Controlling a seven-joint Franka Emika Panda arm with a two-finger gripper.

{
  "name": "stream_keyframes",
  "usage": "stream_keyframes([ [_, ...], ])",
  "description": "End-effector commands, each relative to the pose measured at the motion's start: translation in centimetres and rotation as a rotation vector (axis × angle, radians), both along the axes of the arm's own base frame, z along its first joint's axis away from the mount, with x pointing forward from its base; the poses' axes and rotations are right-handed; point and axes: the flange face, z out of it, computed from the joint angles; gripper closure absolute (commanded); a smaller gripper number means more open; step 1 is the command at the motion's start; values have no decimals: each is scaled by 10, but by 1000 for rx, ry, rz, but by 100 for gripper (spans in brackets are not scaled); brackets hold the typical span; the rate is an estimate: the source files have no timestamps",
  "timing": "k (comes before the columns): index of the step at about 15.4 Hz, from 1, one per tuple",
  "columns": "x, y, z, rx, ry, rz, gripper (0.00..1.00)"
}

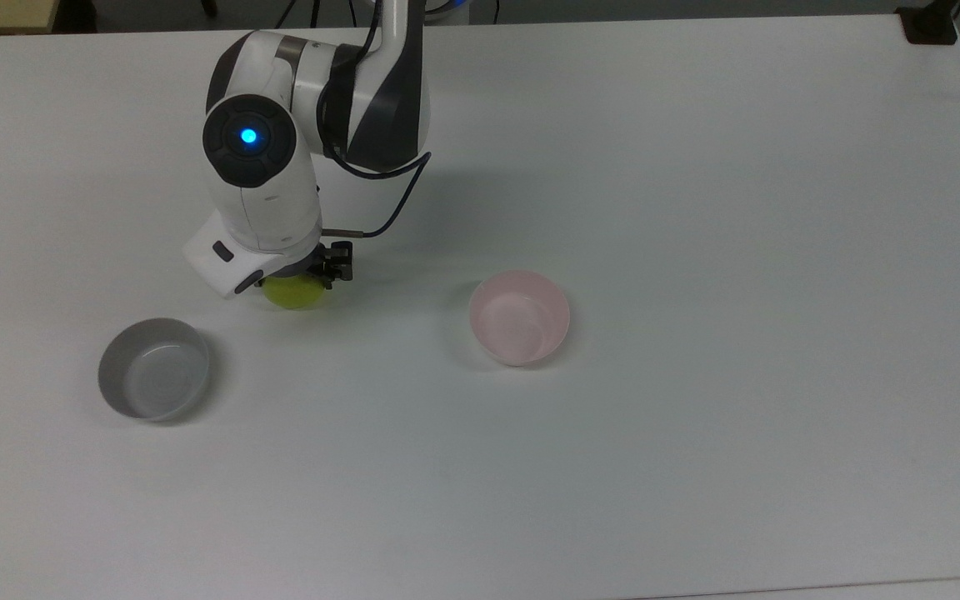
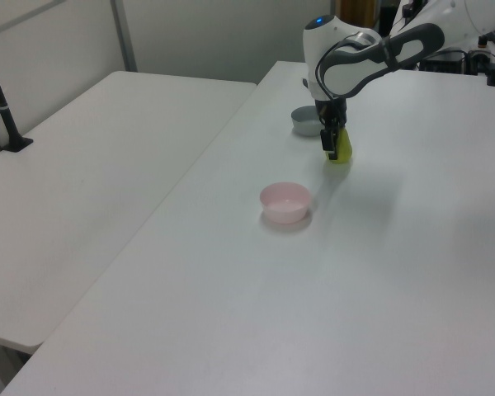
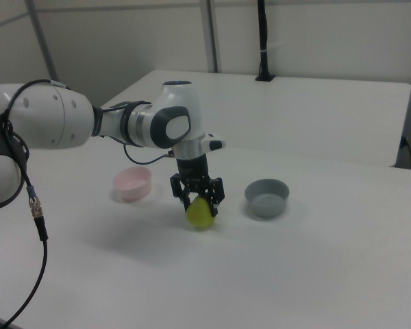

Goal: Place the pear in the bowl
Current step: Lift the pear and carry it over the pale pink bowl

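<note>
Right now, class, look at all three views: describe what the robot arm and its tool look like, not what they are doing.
The arm has glossy white rounded shells with dark grey joint bands and a round black cap showing a glowing blue light. A thin black cable loops beside it. The small black two-finger tool hangs from a white wrist block.

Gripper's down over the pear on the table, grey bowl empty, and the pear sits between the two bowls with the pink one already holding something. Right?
Not quite: the pink bowl is empty, as the top view shows. The rest stands: gripper over the pear, grey bowl empty.
</note>
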Motion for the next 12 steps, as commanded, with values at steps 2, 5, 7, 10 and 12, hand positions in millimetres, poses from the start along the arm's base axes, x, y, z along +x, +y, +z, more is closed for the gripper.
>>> stream_keyframes([
  [2, -9, -9, 45, 7, -42, 21, 70],
  [5, -16, -13, 92, 14, -88, 7, 70],
  [7, -21, -10, 109, 19, -93, 4, 70],
  [10, -15, 13, 120, 26, -120, 9, 70],
  [12, -10, 48, 124, 46, -140, 20, 70],
])
